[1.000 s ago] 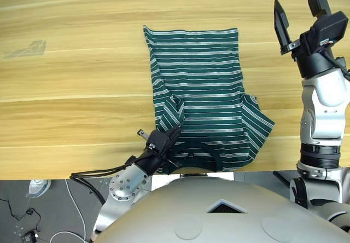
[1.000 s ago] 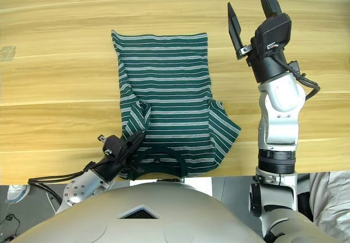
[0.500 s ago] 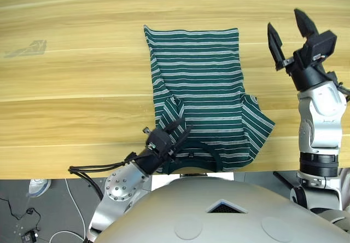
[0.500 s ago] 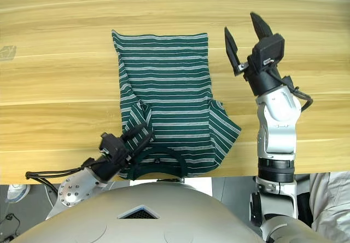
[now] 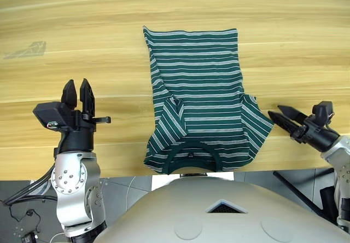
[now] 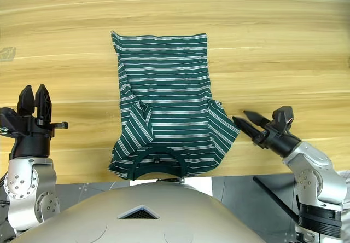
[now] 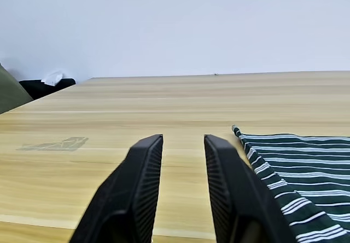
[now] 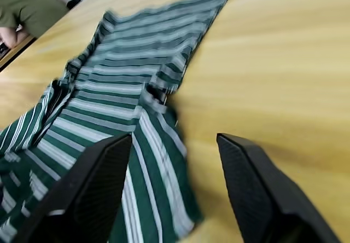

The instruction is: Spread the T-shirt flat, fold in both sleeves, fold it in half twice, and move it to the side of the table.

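- On the wooden table (image 5: pixel 82 13), the T-shirt (image 5: pixel 197 73) lies spread out. Its collar (image 5: pixel 190 151) is at the near edge and its hem points toward the far side.
- Its left sleeve (image 5: pixel 170 116) is already turned in over the body, while the right sleeve (image 5: pixel 258 121) sticks out sideways. I judge the step in hand to be folding in the second sleeve.
- The right gripper (image 5: pixel 275 111) sits low over the table, just beside the outer edge of the right sleeve. Its fingers are about half open and aimed at the cloth, and it holds nothing.
- The left gripper (image 5: pixel 77 84) is held level, pointing to the far side, well apart from the shirt on its left. Its fingers are parallel with only a narrow gap between them, and it is empty too.
- The next move likely calls for the right gripper to pinch the sleeve's edge. It would then lift it slightly and lay it across toward the middle without dragging the body askew.
- Both halving folds and the move to the table's side are not yet done.
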Robot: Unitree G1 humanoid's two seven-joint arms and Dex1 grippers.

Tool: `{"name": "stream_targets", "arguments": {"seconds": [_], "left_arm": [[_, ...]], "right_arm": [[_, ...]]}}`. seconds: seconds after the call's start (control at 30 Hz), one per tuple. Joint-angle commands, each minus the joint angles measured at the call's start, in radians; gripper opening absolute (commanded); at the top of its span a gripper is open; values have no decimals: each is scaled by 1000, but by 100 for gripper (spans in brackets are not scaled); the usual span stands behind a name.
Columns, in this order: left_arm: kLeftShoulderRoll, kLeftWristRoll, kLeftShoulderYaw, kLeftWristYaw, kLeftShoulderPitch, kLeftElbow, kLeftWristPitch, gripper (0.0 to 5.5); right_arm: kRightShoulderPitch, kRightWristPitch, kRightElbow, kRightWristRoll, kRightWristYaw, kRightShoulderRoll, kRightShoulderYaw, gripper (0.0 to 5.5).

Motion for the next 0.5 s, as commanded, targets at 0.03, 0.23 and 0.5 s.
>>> {"name": "stream_targets", "arguments": {"seconds": [0.03,0.23,0.5], "left_arm": [[-16,26,-19,-2,15,2,4,139],[-33,33,-24,-7,17,19,2,139],[-36,56,-20,-11,8,44,-5,143]], "right_arm": [[-3,7,17,-49,-4,-21,24,288],[-7,-32,61,-125,3,-45,36,288],[55,-111,29,-134,161,-83,65,205]]}}
